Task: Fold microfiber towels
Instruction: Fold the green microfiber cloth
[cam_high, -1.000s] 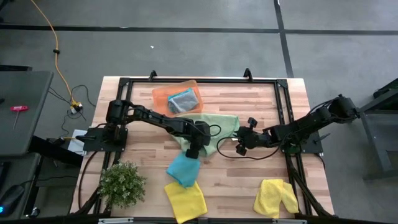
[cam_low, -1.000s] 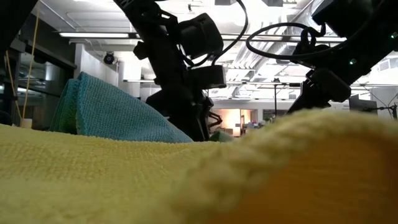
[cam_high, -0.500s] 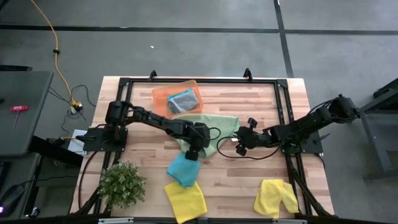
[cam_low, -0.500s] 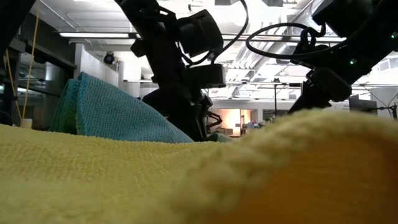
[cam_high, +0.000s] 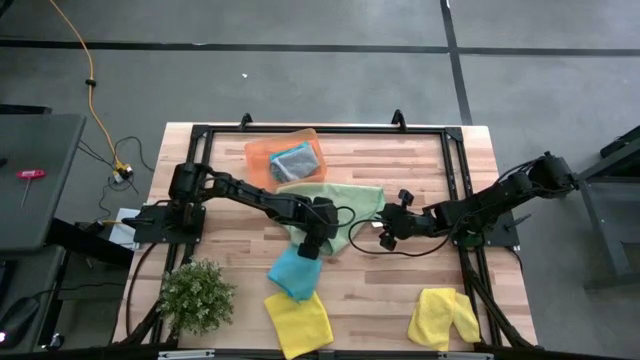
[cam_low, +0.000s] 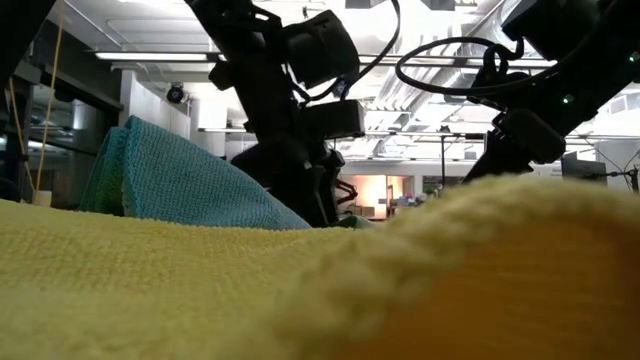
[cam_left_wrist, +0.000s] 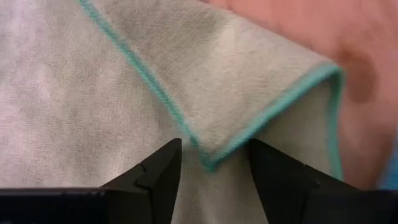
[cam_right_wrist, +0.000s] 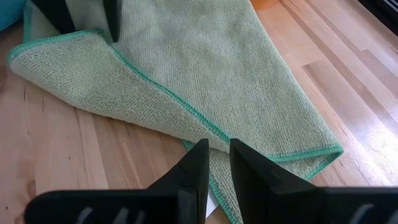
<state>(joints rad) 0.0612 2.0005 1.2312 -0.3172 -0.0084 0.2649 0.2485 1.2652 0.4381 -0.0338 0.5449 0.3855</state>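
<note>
Towels lie scattered over the wooden surface (cam_high: 430, 160) below us: we see the light green towel (cam_high: 345, 205) spread near the middle with one corner folded back over itself, a teal towel (cam_high: 293, 271) just below it, a yellow towel (cam_high: 298, 322) at the near edge and another yellow towel (cam_high: 443, 318) well apart to the right, and a blue-grey towel (cam_high: 292, 160) resting in the orange tray (cam_high: 262, 155). Our left gripper (cam_left_wrist: 211, 168) sits low over the green towel's folded corner, its fingers (cam_left_wrist: 158, 171) spread apart with the teal-stitched hem between them, nothing pinched. Our right gripper (cam_right_wrist: 217, 163) hovers beside the green towel's other edge, its fingers (cam_right_wrist: 194, 167) nearly together with only a thin gap and holding nothing. A bushy plant (cam_high: 196, 293) stands at the near left corner.
</note>
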